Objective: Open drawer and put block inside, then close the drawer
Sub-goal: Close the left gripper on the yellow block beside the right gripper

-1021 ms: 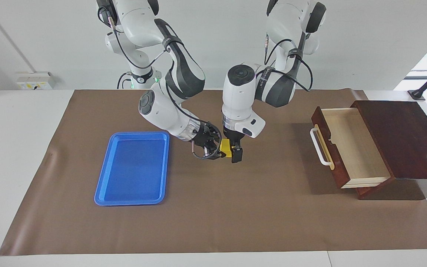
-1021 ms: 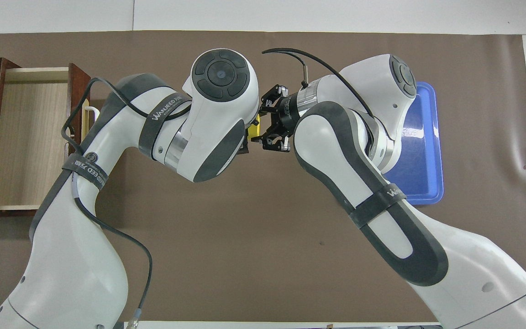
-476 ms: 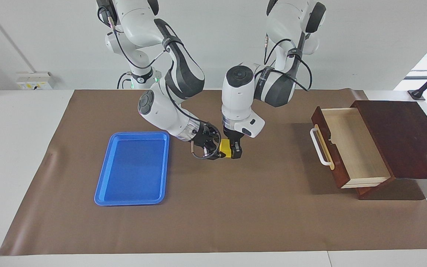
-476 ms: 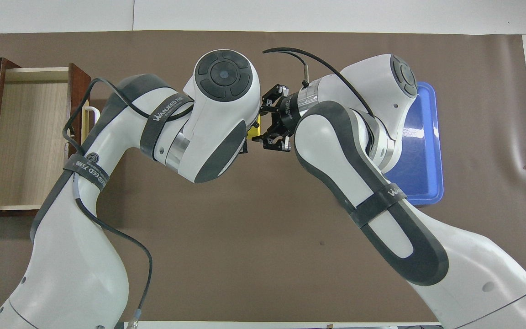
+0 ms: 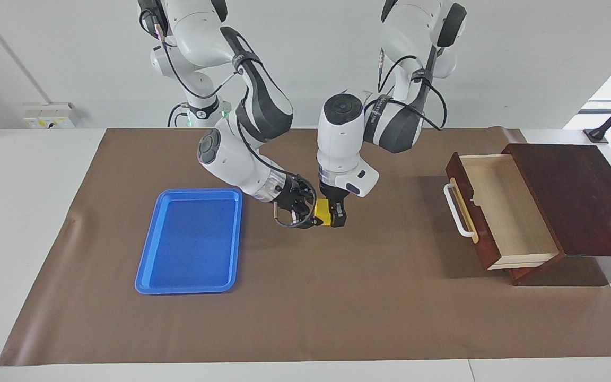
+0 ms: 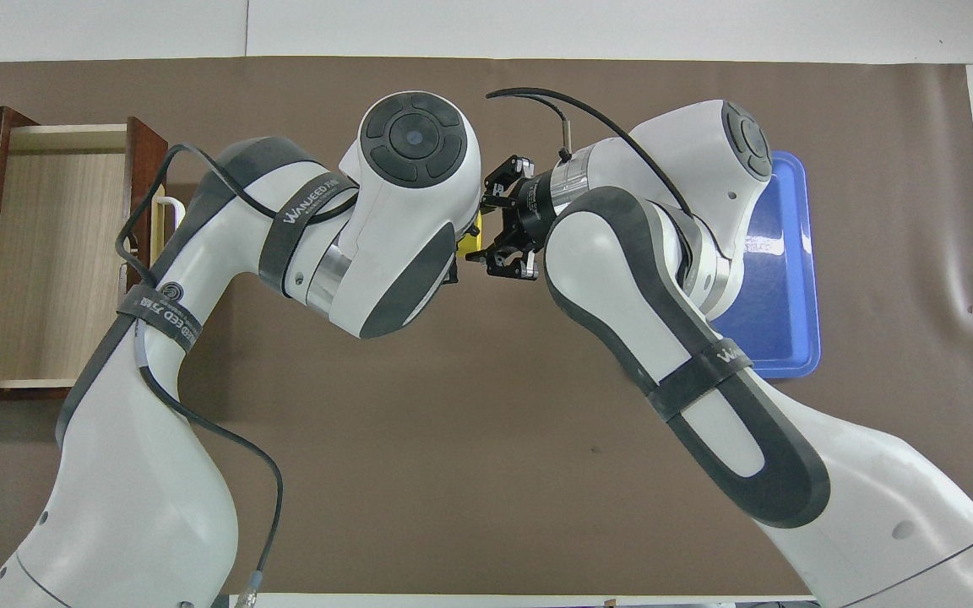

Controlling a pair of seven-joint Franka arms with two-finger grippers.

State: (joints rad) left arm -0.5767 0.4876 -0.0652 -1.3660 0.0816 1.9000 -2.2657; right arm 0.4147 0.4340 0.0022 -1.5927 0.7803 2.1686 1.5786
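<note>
The left gripper's (image 5: 333, 213) black fingers are closed on the small bright yellow cube block (image 5: 323, 211), pinching it from above; a second ago those fingers stood spread around the block, one of them hanging lower than the cube, and half a second ago they had already drawn in. The right gripper's (image 5: 310, 212) fingers are also clamped on the same block, gripping it from the side toward the right arm's end of the table, just as they were a second ago. So both grippers hold the cube at once, in the air over the middle of the brown mat (image 5: 337, 307). In the overhead view only a sliver of the block (image 6: 471, 241) shows between the two wrists.

The block itself has hardly shifted across the three moments. The left arm's wrist has come down slightly since the earliest frame; the right arm looks unchanged.

The dark reddish-brown wooden drawer (image 5: 502, 212) with its pale interior and white bar handle (image 5: 456, 212) stands pulled out of the dark wooden box cabinet (image 5: 581, 196) at the left arm's end of the table, as before, with nothing visible inside it. The flat blue plastic tray (image 5: 189, 241) lies at the right arm's end, well apart from the drawer and in the same spot.
</note>
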